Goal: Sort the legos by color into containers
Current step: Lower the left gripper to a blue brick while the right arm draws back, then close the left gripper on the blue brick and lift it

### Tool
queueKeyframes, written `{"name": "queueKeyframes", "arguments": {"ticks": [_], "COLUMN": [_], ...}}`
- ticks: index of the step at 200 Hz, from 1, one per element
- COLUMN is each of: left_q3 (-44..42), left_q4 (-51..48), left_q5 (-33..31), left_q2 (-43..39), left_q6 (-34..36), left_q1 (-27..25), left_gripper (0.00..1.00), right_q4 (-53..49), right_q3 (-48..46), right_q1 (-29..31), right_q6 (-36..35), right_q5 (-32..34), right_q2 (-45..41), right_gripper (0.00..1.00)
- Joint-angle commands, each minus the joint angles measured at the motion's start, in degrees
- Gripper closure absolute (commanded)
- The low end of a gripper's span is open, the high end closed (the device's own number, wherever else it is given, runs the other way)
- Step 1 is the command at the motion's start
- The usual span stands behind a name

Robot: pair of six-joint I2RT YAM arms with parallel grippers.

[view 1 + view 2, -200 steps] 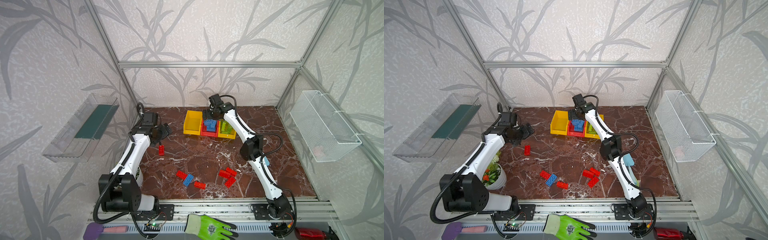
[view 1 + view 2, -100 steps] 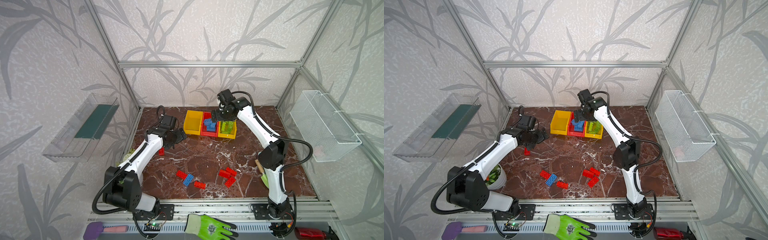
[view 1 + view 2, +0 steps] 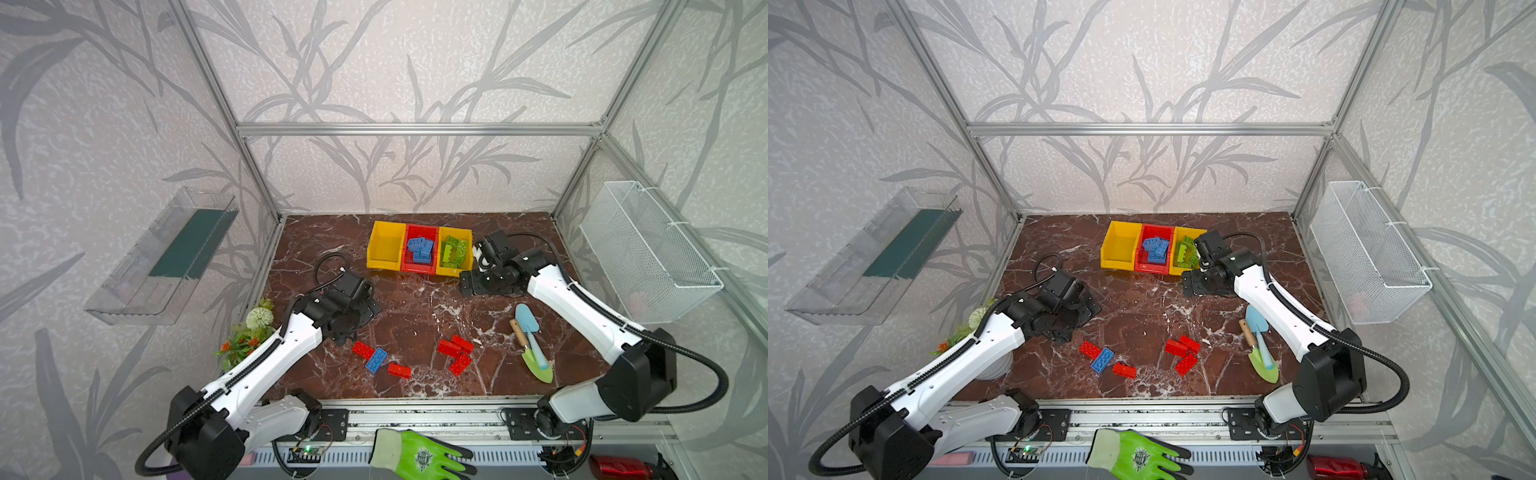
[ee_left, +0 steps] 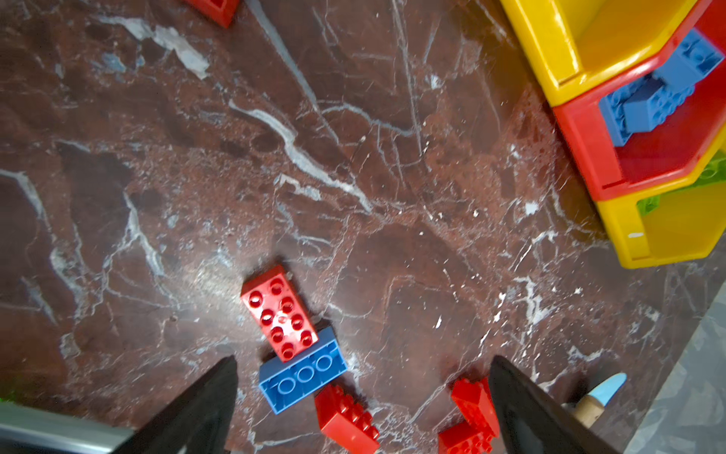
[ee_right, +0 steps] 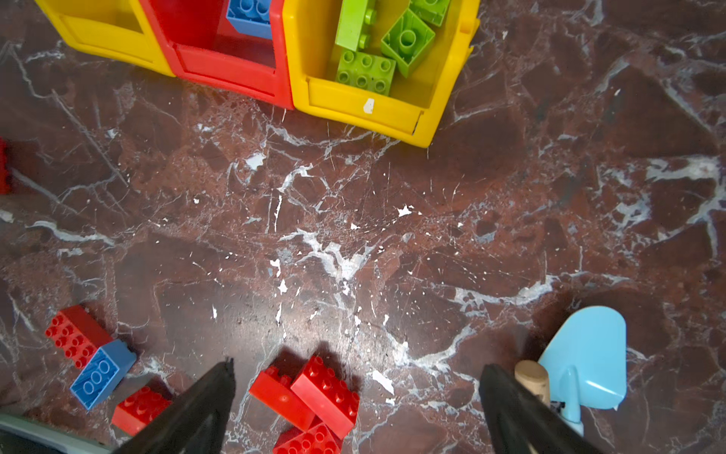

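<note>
The containers stand in a row at the back: an empty yellow bin (image 3: 384, 247), a red bin (image 3: 419, 268) holding blue legos (image 3: 420, 249), and a yellow bin (image 3: 459, 270) holding green legos (image 5: 365, 70). Loose on the floor near the front lie a red brick (image 4: 279, 312) touching a blue brick (image 4: 302, 371), another red brick (image 4: 345, 416), and a red cluster (image 5: 314, 393). My left gripper (image 4: 363, 361) hovers open just behind the red and blue pair. My right gripper (image 5: 355, 365) stands open and empty, well above the table in front of the right yellow bin.
A light blue trowel (image 3: 527, 322) and a green trowel (image 3: 540, 368) lie at the front right. A flower pot (image 3: 249, 336) sits by the left wall. A wire basket (image 3: 648, 253) and a clear tray (image 3: 166, 257) hang on the side walls.
The right arm has pulled back from above the bins and moved to their right front. The left arm has swung from the left wall toward the loose bricks.
</note>
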Motion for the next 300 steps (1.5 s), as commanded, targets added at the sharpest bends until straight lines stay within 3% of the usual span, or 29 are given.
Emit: {"name": "queueKeyframes", "arguments": {"ticks": [1, 41, 86, 136, 192, 300], "left_q3": [-2.31, -6.47, -11.64, -10.1, -6.25, -8.66], "left_q4": [-3.35, -2.9, 2.62, 8.13, 7.82, 9.38], "left_q5": [-2.75, -2.06, -0.09, 3.24, 6.27, 6.4], "left_q2": [-1.32, -1.79, -0.45, 8.82, 16.86, 19.07], "left_q6": [-9.22, -17.22, -21.16, -18.24, -16.11, -18.57], "left_q1": [-3.61, -8.88, -11.33, -11.45, -11.4, -11.36], "left_gripper": [0.01, 0.01, 0.01, 0.01, 0.02, 0.13], "right_q4": [1.26, 0.35, -0.98, -3.36, -5.23, -6.22], "right_q3": [-2.76, -6.7, -8.73, -8.52, -10.93, -12.7], "right_q1": [0.15, 0.1, 0.05, 0.2, 0.2, 0.29], "right_q6": [0.84, 1.7, 2.27, 2.52, 4.23, 4.4], "right_q5": [-1.16, -2.45, -3.73, -2.71, -2.35, -1.47], "right_q2": [-4.75, -11.6, -15.56, -18.54, -22.89, -25.5], "right_gripper": [0.01, 0.01, 0.01, 0.01, 0.01, 0.01]}}
